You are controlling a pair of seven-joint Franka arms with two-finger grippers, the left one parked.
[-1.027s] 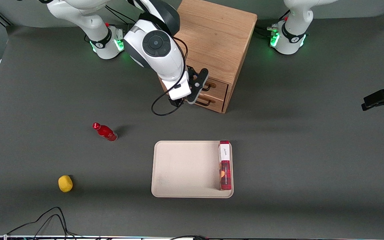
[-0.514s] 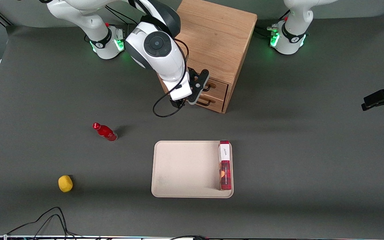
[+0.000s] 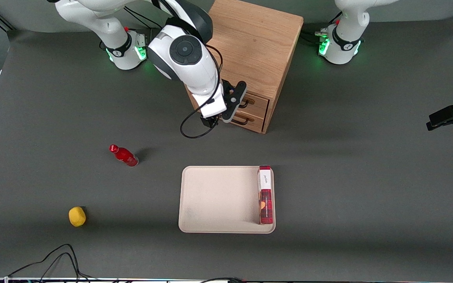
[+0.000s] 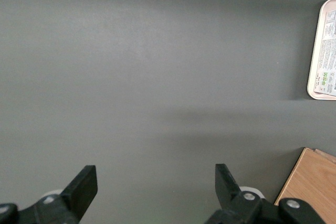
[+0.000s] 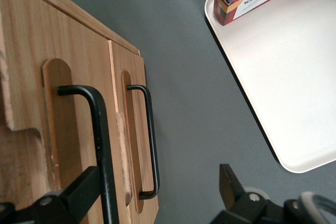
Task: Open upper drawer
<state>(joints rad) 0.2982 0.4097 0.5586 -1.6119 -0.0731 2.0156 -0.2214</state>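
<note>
**Entry: upper-drawer pull, hazards listed from the front camera outward**

1. Yellow object (image 3: pixel 77 216) and red bottle (image 3: pixel 124 155), at about eight and ten o'clock from the tray (image 3: pixel 218 198). Both are well apart from the work, so there is no risk from them.
2. Biscuit box (image 3: pixel 265 195), lying along the tray's three-o'clock edge. The drawer's travel points toward the tray, so judge whether a full pull stops short of it.
3. Gripper (image 5: pixel 156 174), in front of the cabinet (image 3: pixel 256 43), at about twelve o'clock from the tray. The fingers (image 5: pixel 79 192) are released and spread wide. The handle (image 5: pixel 102 145) of the upper drawer stands between them but hard against one finger, well off centre.
   - Risk: if you close from here, that finger meets the bar first. This could nudge the cabinet or seat the bar at a fingertip, where it may slip once the pull begins.
4. Upper drawer (image 3: pixel 257 103), shut and flush with its twin.
   - Risk: pulling off-axis could bind the box or drag the whole cabinet across the worktop instead of opening it.
5. Lower drawer (image 3: pixel 255 122), directly beneath with an identical black bar (image 5: pixel 152 145).
   - Risk: if you drift downward, you catch the wrong handle — confirm height before closing.
</note>
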